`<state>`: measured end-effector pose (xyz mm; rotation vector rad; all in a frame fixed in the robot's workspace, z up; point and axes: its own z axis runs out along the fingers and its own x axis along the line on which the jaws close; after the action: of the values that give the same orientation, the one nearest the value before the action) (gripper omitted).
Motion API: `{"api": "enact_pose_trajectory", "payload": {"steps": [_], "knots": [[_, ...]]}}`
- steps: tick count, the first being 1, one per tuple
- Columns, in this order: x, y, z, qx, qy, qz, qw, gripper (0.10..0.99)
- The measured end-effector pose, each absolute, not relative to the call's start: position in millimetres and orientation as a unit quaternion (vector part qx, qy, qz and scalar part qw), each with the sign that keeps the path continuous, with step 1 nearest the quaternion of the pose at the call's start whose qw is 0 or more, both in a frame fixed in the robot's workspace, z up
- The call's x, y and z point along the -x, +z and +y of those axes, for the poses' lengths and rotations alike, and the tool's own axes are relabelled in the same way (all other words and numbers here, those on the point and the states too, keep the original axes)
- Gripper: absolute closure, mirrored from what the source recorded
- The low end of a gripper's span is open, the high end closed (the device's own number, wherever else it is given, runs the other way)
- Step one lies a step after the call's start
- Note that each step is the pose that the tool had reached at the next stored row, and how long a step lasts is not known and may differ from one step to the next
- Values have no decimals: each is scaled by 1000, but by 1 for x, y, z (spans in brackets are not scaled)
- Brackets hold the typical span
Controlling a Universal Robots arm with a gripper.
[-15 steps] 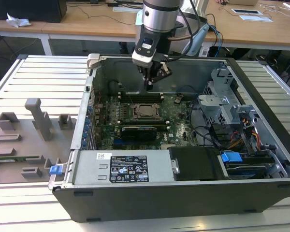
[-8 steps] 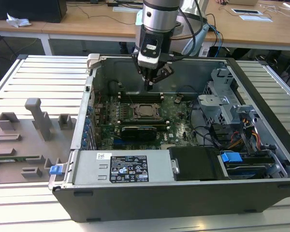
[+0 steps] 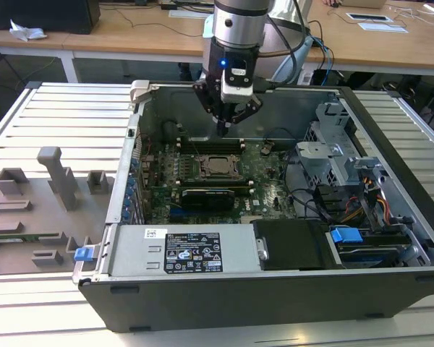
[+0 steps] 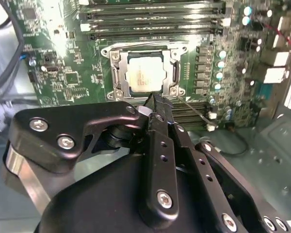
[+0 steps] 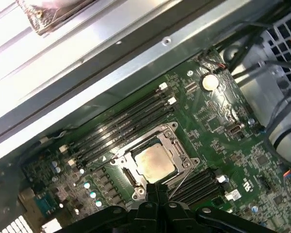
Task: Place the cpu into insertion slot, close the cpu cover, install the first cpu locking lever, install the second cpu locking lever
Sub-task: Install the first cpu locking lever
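The cpu [image 4: 144,77] lies flat in the insertion slot [image 3: 218,166] on the green motherboard, its silver-tan top showing in both wrist views [image 5: 155,162]. The cpu cover [image 4: 117,73] is a silver frame lying down around the chip [image 5: 177,141]. One thin wire locking lever [image 4: 196,112] slants away from a corner of the socket [image 5: 179,182]. My gripper [image 3: 224,129] hangs inside the open case a little above the board, beside the socket's edge. Its black fingers are shut together with nothing between them [image 4: 155,104], their tips close to the lever's base [image 5: 157,187].
Long black memory slots [image 4: 155,19] run on both sides of the socket. The case's metal walls [image 3: 141,116] surround the board. A power supply [image 3: 181,249] sits in front, and a drive cage with cables [image 3: 333,155] at the exterior view's right. Grey fixtures [image 3: 54,181] stand outside at its left.
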<state>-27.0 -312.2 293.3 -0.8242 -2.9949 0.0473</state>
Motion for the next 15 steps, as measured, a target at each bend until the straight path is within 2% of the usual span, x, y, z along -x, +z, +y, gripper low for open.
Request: {"api": "enact_pose_trajectory", "payload": {"steps": [15], "knots": [[27, 293, -312, 83, 18, -996, 14, 976]]}}
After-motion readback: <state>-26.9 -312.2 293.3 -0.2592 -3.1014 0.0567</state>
